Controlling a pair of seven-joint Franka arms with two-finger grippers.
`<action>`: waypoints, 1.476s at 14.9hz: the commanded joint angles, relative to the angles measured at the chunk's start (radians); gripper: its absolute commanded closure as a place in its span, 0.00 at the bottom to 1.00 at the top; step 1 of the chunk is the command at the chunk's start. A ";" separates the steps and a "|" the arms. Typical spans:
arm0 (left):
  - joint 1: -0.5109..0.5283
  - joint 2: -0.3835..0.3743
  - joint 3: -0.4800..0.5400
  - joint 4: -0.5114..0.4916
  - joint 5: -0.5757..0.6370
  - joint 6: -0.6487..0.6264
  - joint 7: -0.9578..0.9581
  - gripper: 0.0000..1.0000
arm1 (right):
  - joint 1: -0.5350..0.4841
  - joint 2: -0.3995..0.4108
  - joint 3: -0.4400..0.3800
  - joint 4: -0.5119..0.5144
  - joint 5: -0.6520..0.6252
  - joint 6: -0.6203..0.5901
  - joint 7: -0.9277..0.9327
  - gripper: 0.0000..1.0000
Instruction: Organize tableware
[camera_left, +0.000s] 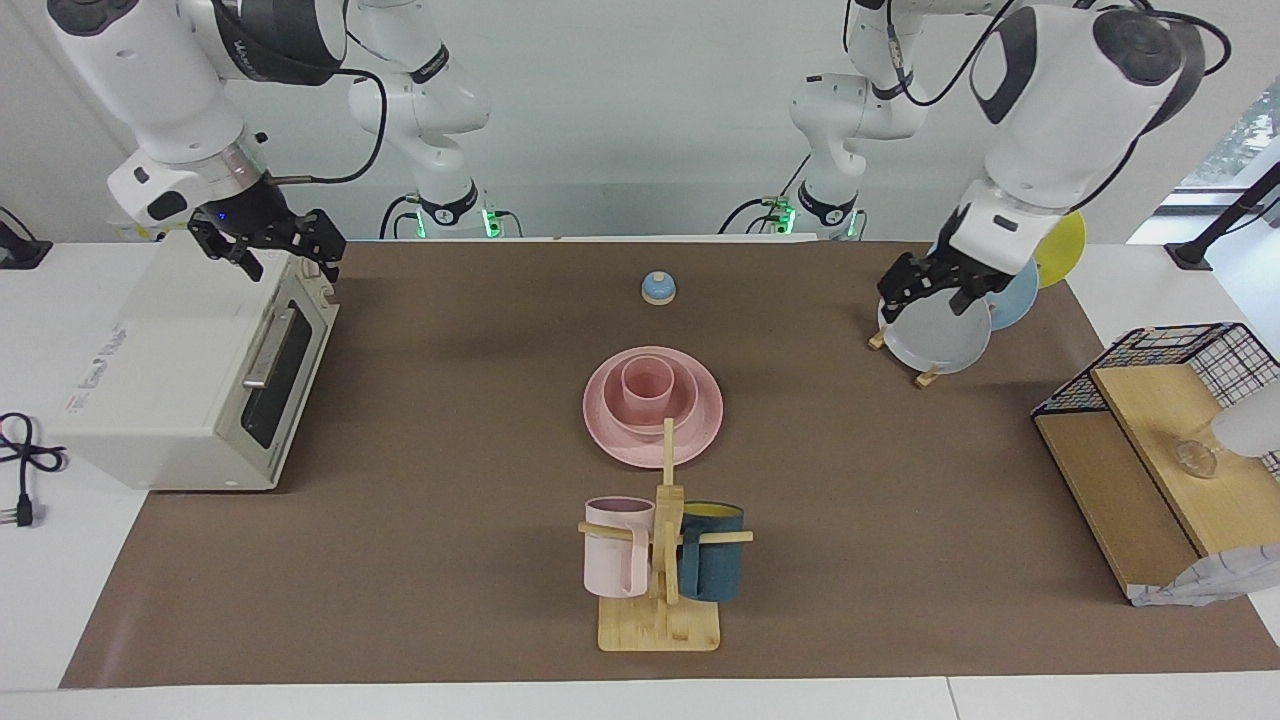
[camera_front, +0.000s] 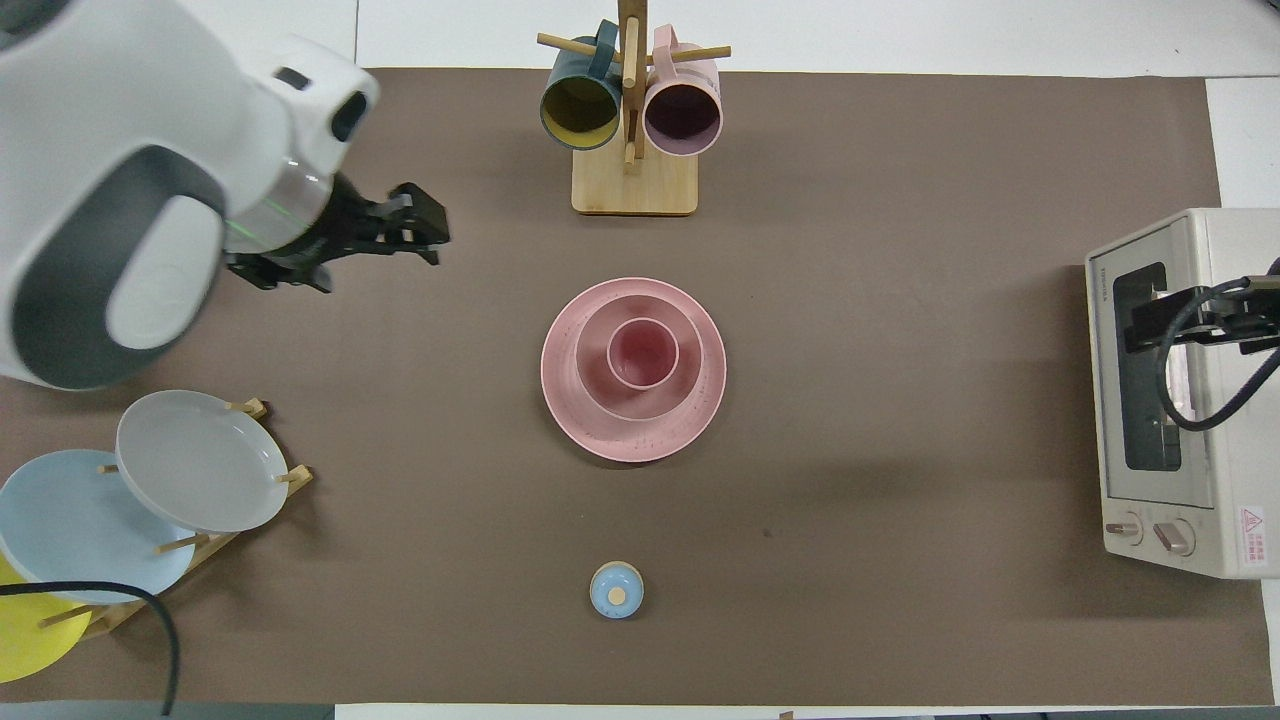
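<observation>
The pink set sits nested in the middle of the brown mat. The small cup (camera_left: 647, 383) stands in the bowl (camera_left: 685, 405), and the bowl stands on the wide plate (camera_left: 612, 432). The overhead view shows the same stack: cup (camera_front: 642, 352), bowl (camera_front: 598, 385), plate (camera_front: 570, 405). My left gripper (camera_left: 925, 305) hangs open and empty in the air by the plate rack at the left arm's end; it also shows in the overhead view (camera_front: 400, 230). My right gripper (camera_left: 290, 255) hangs open and empty over the toaster oven, also seen from overhead (camera_front: 1145, 325). Neither gripper touches the set.
A wooden mug tree (camera_left: 660, 600) with a pale pink and a dark teal mug stands farther from the robots than the set. A small blue bell (camera_left: 658, 288) lies nearer. The toaster oven (camera_left: 170, 370) is at the right arm's end. A rack of grey, blue and yellow plates (camera_left: 940, 335) and a wire shelf (camera_left: 1150, 450) are at the left arm's end.
</observation>
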 joint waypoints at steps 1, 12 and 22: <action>0.041 -0.121 -0.012 -0.186 -0.006 0.052 0.081 0.00 | 0.008 -0.008 -0.009 -0.003 0.015 0.002 -0.015 0.00; 0.050 -0.161 -0.012 -0.143 0.087 -0.085 0.078 0.00 | 0.008 -0.008 0.000 0.000 0.013 0.008 -0.013 0.00; 0.145 -0.218 -0.110 -0.226 0.041 -0.038 0.074 0.00 | 0.010 -0.007 0.003 0.004 0.007 0.001 -0.013 0.00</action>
